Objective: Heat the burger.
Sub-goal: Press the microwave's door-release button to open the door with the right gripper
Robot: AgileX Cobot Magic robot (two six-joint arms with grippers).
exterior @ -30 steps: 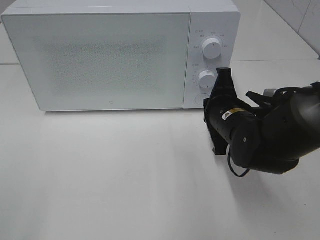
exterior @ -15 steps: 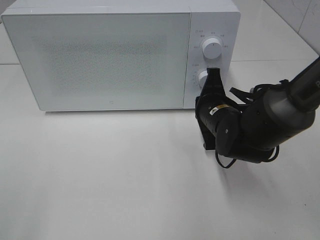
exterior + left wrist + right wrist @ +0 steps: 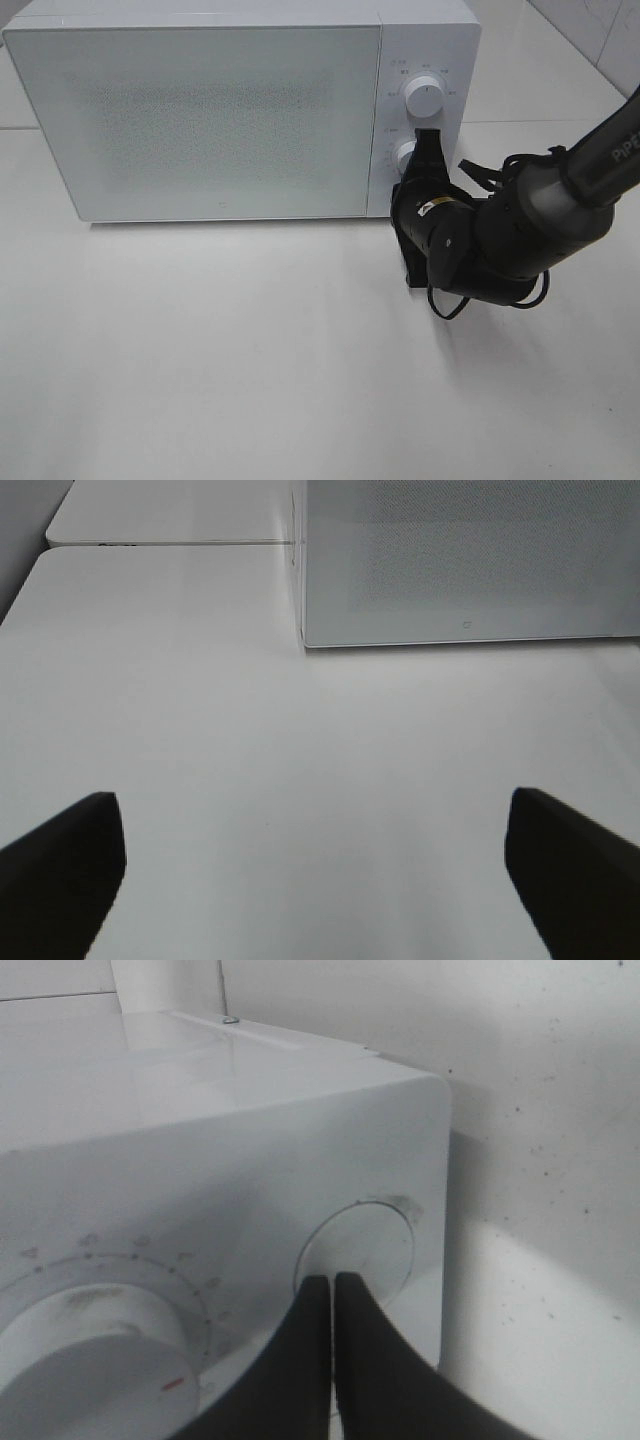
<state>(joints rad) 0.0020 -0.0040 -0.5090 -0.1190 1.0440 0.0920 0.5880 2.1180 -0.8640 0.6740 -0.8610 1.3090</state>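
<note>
Exterior high, change: our right gripper (image 3: 403, 205) has swung in from farther right and now sits tight against the control panel of the microwave (image 3: 220, 120). It is below the upper knob (image 3: 424, 98) and partly covers the lower knob (image 3: 405, 155).
Exterior high, meaning: the door is shut, so we judge this step to be working the panel, either the door release or the start of heating.
Exterior high, burger: we cannot see it. None lies on the table (image 3: 250, 360), and the frosted door hides whatever may be inside, so we can describe neither its place nor its look.
Left wrist, claw: our left gripper (image 3: 315, 870) is spread wide and holds nothing. It hangs over the table, facing the door.
Left wrist, burger: not in view.
Right wrist, claw: the fingers (image 3: 300, 1360) are pressed together, their tips touching the round button (image 3: 372, 1240) beside the lower knob (image 3: 90, 1360).
Right wrist, burger: not in view.
</note>
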